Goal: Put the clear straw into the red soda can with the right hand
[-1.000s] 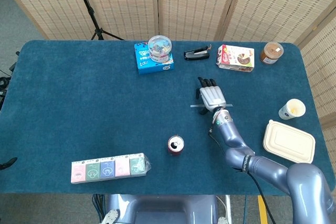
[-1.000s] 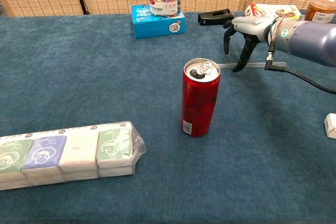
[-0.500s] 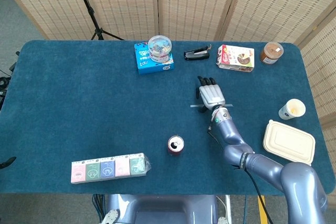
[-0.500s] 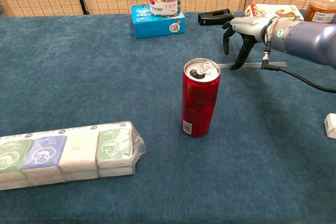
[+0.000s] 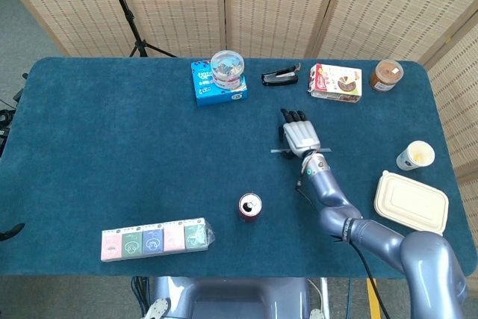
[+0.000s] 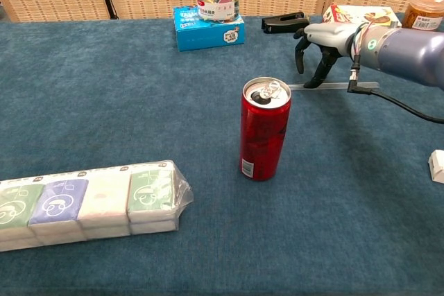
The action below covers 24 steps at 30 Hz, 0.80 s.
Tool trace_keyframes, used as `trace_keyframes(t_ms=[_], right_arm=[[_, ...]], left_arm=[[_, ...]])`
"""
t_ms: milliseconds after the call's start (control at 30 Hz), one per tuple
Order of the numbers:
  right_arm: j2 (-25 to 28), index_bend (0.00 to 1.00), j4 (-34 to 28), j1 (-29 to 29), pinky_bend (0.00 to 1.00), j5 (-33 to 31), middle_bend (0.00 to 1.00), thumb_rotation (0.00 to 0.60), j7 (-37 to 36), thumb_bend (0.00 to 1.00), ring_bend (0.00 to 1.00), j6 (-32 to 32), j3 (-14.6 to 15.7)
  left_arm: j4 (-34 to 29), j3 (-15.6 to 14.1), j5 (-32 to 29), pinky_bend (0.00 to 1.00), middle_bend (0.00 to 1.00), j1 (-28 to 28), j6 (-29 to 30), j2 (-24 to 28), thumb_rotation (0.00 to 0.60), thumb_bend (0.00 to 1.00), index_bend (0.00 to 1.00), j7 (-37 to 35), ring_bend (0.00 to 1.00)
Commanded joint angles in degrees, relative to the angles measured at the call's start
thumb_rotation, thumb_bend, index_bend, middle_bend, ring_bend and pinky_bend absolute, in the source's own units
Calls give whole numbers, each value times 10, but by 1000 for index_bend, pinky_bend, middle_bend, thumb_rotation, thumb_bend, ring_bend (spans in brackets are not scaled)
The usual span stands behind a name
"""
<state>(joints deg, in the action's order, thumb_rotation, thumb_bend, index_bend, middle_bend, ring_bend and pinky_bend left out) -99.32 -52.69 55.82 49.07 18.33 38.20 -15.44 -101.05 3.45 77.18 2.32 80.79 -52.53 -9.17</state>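
Fingers (image 6: 321, 73) of the right hand (image 6: 325, 41): curled downward over the straw (image 6: 333, 86), tips at or just above it; whether they grip it, I cannot tell. Left hand: only a fingertip in view, at the left edge of the head view.

Straw: clear, lying flat on the blue table (image 5: 112, 147), beyond and to the right of the can (image 6: 264, 129) in the chest view.

Can: red, upright, top opened, nothing in it.

Progress: early, by my judgement (pickup not yet confirmed). Remaining: secure the straw, lift it, carry it to the can, lower it into the opening.

Labels: the can's small white panel, too small to read.
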Motion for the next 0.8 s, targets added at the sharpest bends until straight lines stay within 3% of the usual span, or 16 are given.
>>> trace_keyframes(t_ms=[33,800], right_arm=[[1,500,-1,0,0,-2,0,600,2,317,0,-2,1],[-2,521,12,13,0,-45,0,600,28,375,0,-30,5]], left_arm=[[0,0,1,0,0,0,0,0,600,0,0,-1,0],[0,0,-2,0,0,-1,-1,-1,600,0,0,0,0]])
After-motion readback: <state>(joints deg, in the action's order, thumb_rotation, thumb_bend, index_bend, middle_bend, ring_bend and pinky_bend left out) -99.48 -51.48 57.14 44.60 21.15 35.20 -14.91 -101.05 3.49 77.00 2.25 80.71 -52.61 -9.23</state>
